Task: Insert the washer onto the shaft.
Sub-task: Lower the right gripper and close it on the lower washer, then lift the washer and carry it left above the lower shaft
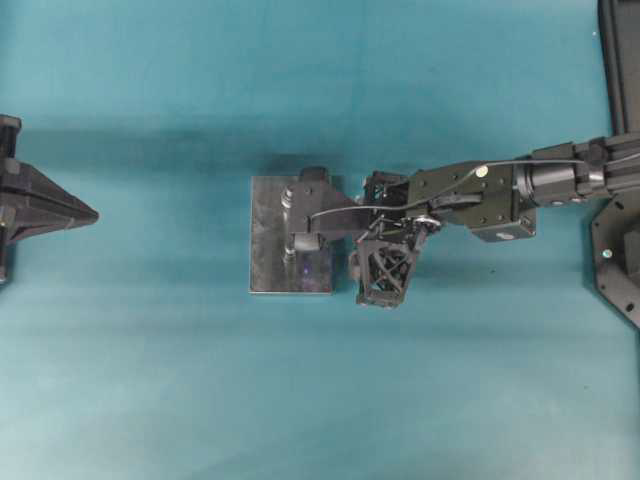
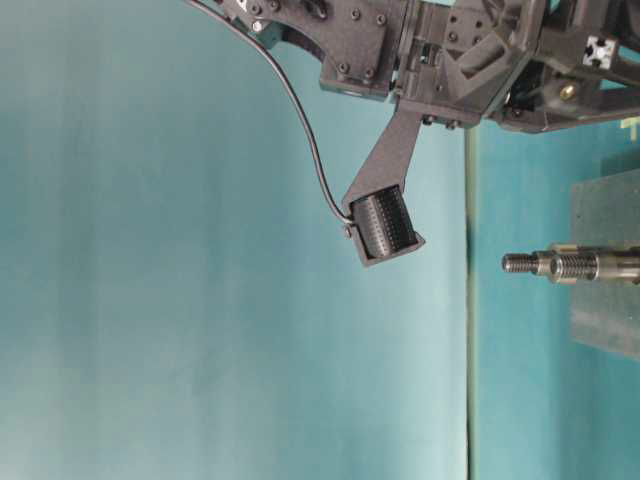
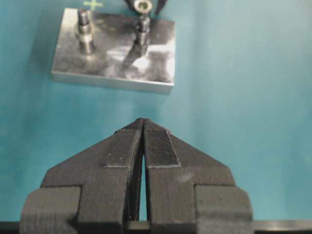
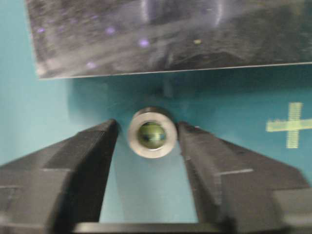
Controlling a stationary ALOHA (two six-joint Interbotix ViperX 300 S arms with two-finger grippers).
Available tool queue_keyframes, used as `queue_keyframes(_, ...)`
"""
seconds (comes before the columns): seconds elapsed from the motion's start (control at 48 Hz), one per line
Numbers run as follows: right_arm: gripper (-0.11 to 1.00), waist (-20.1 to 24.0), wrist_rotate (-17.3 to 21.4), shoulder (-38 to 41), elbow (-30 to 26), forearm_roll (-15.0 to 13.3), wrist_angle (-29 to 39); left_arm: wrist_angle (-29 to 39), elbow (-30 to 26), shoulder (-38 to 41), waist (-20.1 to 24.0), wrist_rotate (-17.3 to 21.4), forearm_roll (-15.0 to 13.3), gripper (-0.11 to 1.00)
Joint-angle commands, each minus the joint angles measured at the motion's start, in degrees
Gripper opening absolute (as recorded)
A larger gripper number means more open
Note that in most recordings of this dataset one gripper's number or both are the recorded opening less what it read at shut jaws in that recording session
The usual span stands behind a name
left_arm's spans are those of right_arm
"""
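Down on the teal table (image 4: 58,117), the washer (image 4: 151,132) lay just beside the metal plate (image 4: 146,39), between the right gripper's (image 4: 147,132) spread fingers, untouched. Well apart, the left gripper (image 3: 143,127) sat pressed together.

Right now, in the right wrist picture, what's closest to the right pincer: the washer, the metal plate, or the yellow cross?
1. washer, between the right pincer's fingers.
2. yellow cross, off to the picture's right.
3. metal plate, beyond the washer; too close to call against the cross.
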Motion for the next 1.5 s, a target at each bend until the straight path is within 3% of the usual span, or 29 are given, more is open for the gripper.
queue_keyframes(0.0,0.50,0.4,0.8,-0.2,-0.4,-0.1,-0.3,-0.5,-0.8,0.4,0.0,-0.1,0.1,0.00)
queue_keyframes(0.146,0.34,0.4,1.2,-0.4,-0.4,-0.4,0.0,-0.5,-0.8,0.4,-0.1,-0.1,0.1,0.00)
queue_keyframes(0.479,0.34,0.2,3.4,-3.8,-2.3,-3.3,4.4,-0.5,-0.8,0.4,-0.1,-0.1,0.1,0.00)
queue_keyframes(0.833,0.34,0.9,3.5,-5.9,-13.8,-5.1,14.4,-0.5,-0.8,0.4,-0.1,-0.1,0.1,0.00)
queue_keyframes(1.021,0.34,1.6,3.2,-3.8,-18.7,-5.8,15.1,-0.5,-0.9,0.4,-0.1,-0.1,0.2,0.00)
queue_keyframes(1.479,0.34,2.1,2.6,0.3,-23.8,-7.9,15.8,-0.5,-0.9,0.3,-0.1,0.0,0.1,0.00)
